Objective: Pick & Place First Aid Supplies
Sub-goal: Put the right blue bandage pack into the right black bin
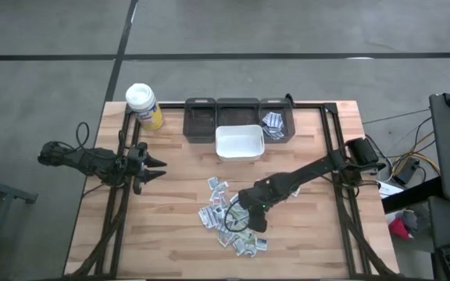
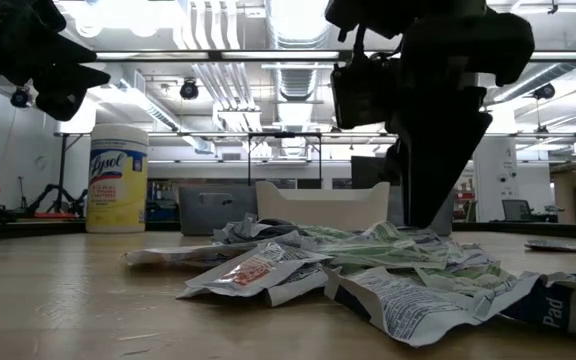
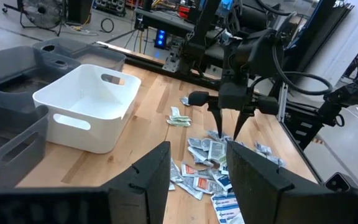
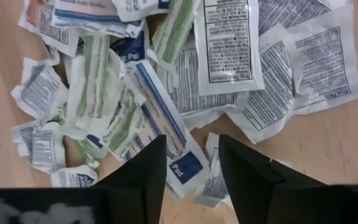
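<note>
The first aid supplies (image 1: 226, 217) lie as a loose heap of small white packets with green, blue and red print, on the wooden table's near middle. The heap also shows in the low view (image 2: 368, 265) and the left wrist view (image 3: 210, 165). My right gripper (image 1: 245, 222) points steeply down over the heap's right side, open. Its fingers (image 4: 143, 168) stand on either side of a blue-striped packet (image 4: 166, 121). A few more packets (image 1: 273, 125) lie in the rightmost dark bin. My left gripper (image 1: 159, 165) waits open at the table's left, clear of everything. My right gripper (image 3: 229, 135) comes at the heap from above with its fingertips (image 3: 219, 132) down at the level of the top packets. I cannot tell whether they touch the paper. Nothing is pinched between them.
A white bin (image 1: 220, 142) stands just beyond the heap, and three dark bins (image 1: 201, 117) stand in a row behind it. A white-lidded yellow bottle (image 1: 144, 106) stands at the far left corner. Bare wood lies to the left and near side of the heap.
</note>
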`<move>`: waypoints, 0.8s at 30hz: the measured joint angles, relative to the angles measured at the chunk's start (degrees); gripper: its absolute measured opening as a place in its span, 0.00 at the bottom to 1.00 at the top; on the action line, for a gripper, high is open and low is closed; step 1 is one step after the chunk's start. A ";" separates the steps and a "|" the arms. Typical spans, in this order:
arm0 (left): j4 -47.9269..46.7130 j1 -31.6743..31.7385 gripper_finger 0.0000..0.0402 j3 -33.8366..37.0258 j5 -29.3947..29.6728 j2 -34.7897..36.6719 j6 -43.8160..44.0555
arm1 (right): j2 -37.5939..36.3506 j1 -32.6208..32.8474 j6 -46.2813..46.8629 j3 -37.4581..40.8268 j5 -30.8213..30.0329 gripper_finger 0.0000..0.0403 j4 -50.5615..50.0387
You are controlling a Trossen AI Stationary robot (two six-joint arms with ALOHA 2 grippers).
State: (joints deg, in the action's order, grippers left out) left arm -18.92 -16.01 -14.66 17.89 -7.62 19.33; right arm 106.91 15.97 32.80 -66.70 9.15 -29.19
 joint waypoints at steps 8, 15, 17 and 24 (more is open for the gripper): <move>-0.08 0.02 0.40 0.00 0.00 0.00 -0.11 | 2.91 0.00 0.02 -0.70 0.11 0.33 1.39; -0.09 0.02 0.40 0.00 0.00 -0.01 -0.11 | 4.28 0.00 0.00 -2.00 0.36 0.26 1.28; -0.09 0.00 0.40 0.00 0.00 0.00 -0.11 | 4.28 0.00 0.00 -2.08 0.35 0.23 1.16; -0.16 0.00 0.40 0.00 0.00 0.00 -0.17 | 4.28 -0.02 0.02 -2.08 -0.10 0.10 1.03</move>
State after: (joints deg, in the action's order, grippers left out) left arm -19.08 -16.01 -14.66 17.89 -7.62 19.16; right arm 111.20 15.94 32.82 -68.77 9.04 -28.16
